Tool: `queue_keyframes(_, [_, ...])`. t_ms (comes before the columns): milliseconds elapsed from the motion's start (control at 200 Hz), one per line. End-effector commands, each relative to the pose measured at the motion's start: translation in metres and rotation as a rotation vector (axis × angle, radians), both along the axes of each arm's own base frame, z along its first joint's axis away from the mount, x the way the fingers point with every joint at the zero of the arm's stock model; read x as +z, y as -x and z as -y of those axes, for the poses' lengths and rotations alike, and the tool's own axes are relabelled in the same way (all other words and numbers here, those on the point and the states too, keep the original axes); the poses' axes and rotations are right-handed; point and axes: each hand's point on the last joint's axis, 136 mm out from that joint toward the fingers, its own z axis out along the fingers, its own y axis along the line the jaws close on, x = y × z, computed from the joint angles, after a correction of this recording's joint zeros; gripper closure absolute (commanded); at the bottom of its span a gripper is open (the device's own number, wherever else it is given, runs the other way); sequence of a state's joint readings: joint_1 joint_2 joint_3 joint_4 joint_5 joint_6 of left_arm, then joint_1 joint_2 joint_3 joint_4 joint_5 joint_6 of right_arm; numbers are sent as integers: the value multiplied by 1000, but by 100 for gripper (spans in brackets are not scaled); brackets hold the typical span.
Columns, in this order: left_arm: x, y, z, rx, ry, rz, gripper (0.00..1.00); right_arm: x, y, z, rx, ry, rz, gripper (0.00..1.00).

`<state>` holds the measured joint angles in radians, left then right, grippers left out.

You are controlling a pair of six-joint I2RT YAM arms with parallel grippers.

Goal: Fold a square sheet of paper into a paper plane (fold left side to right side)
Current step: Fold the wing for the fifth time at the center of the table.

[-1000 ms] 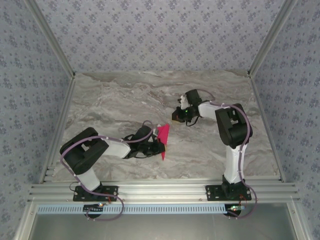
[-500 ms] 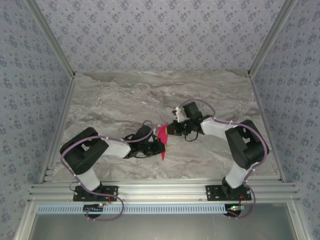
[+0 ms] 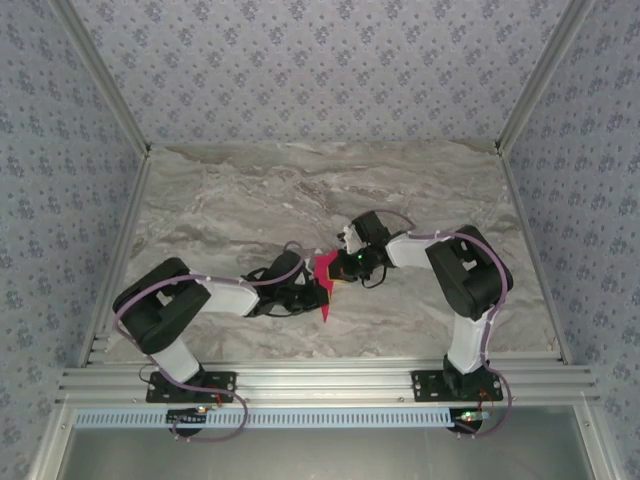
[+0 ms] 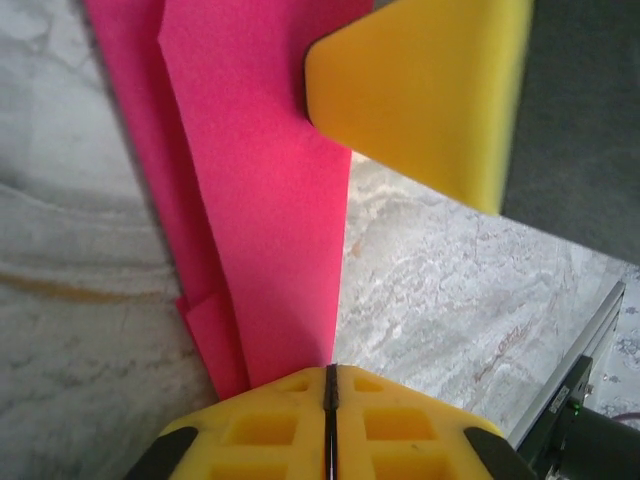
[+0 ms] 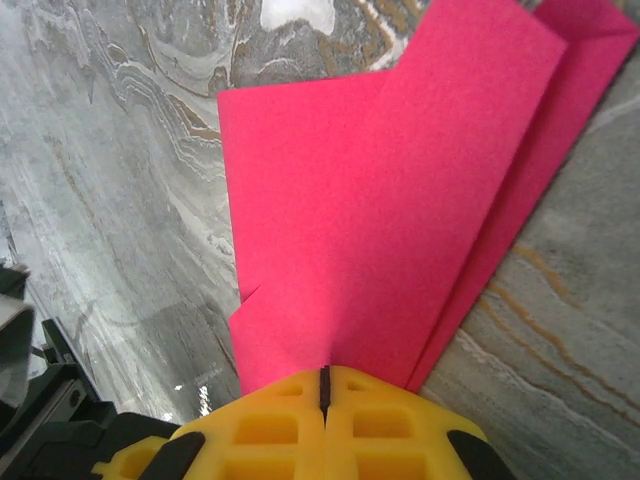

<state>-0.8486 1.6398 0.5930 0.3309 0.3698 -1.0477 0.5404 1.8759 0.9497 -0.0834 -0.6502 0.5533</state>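
The square sheet of paper is folded into a narrow pink dart, the paper plane (image 3: 326, 300), lying mid-table with its sharp nose toward the near edge. My left gripper (image 3: 312, 288) meets it from the left. In the left wrist view the jaws (image 4: 330, 370) are shut and the upper flap (image 4: 260, 200) runs straight into their seam. My right gripper (image 3: 338, 270) comes in from the right onto the wide end. Its jaws (image 5: 323, 370) are shut, tips against the pink paper (image 5: 380, 200). One of its yellow fingers (image 4: 420, 90) overlaps the flap's far edge.
The grey marbled table (image 3: 230, 210) is walled with patterned panels on three sides. An aluminium rail (image 3: 320, 382) with both arm bases runs along the near edge. The right arm's elbow (image 3: 465, 270) stands to the right of the paper.
The right arm has swung left and down from the table's middle, its shut gripper now touching the paper's wide end. The left arm and the paper have hardly moved.
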Motion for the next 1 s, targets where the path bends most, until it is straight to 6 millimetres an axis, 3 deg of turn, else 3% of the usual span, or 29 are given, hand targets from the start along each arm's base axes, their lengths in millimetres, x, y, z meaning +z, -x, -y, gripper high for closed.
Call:
queue_keyframes(0, [20,7,1,-34,10,14,89,-32,9,21,-26,141,-68,100])
queue_keyframes(160, [46,8,7,-51,65,32,84,-31,8,20,-21,152,-58,100])
queue_keyframes(295, [50,11,14,-81,89,11,79,-31,7,21,-17,163,-58,100])
queue_keyframes(705, [26,15,24,-113,73,-64,76,-35,10,25,-7,198,-65,100])
queue_keyframes(994, [6,24,12,-109,1,-113,76,-36,10,28,-6,219,-66,100])
